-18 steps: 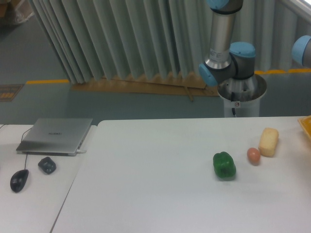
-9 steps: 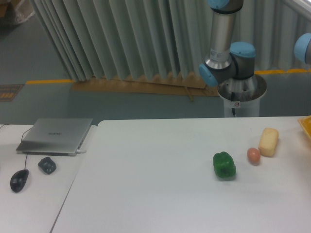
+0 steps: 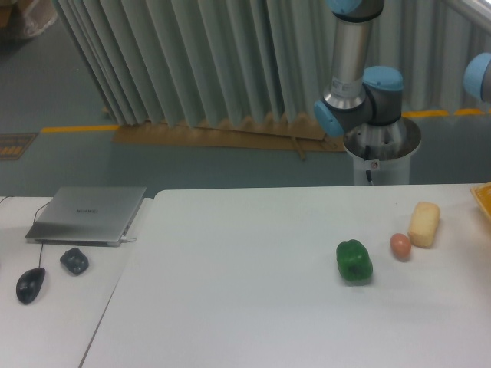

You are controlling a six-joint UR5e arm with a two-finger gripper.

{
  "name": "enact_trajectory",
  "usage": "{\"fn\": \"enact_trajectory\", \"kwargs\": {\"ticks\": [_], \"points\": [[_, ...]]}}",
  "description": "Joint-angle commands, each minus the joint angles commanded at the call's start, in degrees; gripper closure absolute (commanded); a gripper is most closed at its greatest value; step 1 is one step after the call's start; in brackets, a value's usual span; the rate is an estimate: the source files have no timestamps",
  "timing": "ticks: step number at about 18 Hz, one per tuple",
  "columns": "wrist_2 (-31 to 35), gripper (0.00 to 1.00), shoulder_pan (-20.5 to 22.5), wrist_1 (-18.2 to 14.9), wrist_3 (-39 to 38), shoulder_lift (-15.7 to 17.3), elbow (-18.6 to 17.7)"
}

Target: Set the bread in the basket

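While the fingers stay out of view, bread (image 3: 424, 224) lying flat, long axis slightly tilted from front-to-back, basket (image 3: 483, 198) beside.

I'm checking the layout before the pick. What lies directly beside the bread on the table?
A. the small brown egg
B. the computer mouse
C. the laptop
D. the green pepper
A: the egg sits just left of the bread, while the pepper lies farther left.
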Motion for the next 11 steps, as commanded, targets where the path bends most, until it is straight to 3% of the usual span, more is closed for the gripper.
{"fn": "enact_trajectory", "kwargs": {"ticks": [11], "points": [[0.00,0.00,0.97,0.18,-0.18,0.44,-1.15]]}}
